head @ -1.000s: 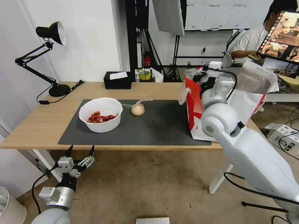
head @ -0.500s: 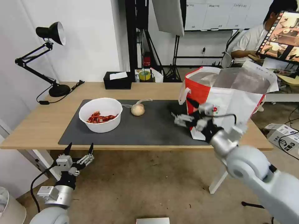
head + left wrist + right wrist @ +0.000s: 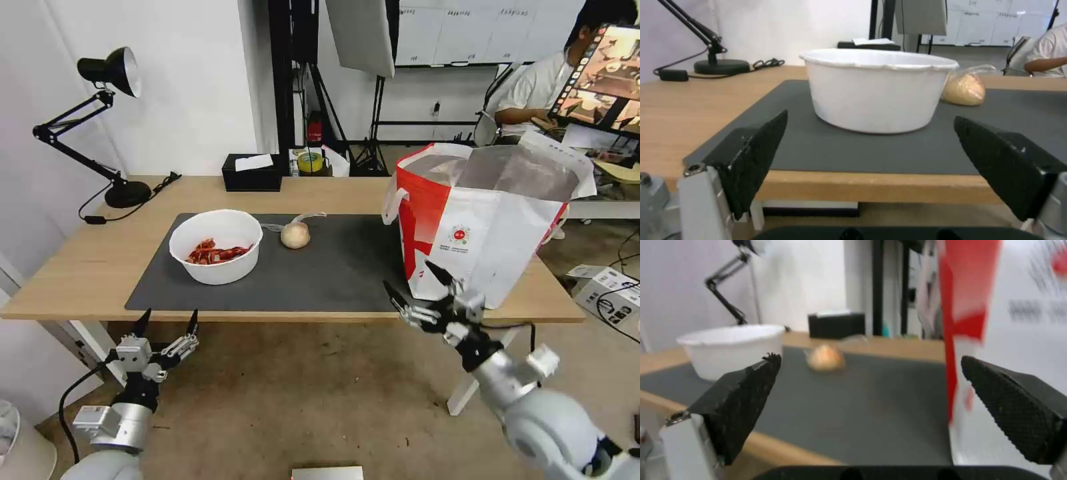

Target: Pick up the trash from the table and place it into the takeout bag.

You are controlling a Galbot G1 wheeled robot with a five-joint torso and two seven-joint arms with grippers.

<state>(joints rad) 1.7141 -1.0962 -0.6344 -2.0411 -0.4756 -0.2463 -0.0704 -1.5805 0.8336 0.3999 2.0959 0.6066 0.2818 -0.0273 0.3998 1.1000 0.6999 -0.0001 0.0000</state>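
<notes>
2 grippers are held just above the near table [image 3: 93, 267] edge, both spread wide and holding nothing: your left gripper [image 3: 167, 321] sits in front of the mat's [image 3: 333, 273] left corner, your right gripper [image 3: 415, 287] just before the takeout bag [image 3: 480, 227]. On the mat you have the white bowl [image 3: 215, 246] with red scraps, and just beside it, toward the bag, the wrapped beige ball [image 3: 295, 234]. The bag stands upright and open at the mat's right end. Farther back, you see the black tissue box [image 3: 251, 172].

white bowl [image 3: 215, 247] and wrapped ball [image 3: 295, 235] on mat — bag [image 3: 480, 220] upright.
</notes>
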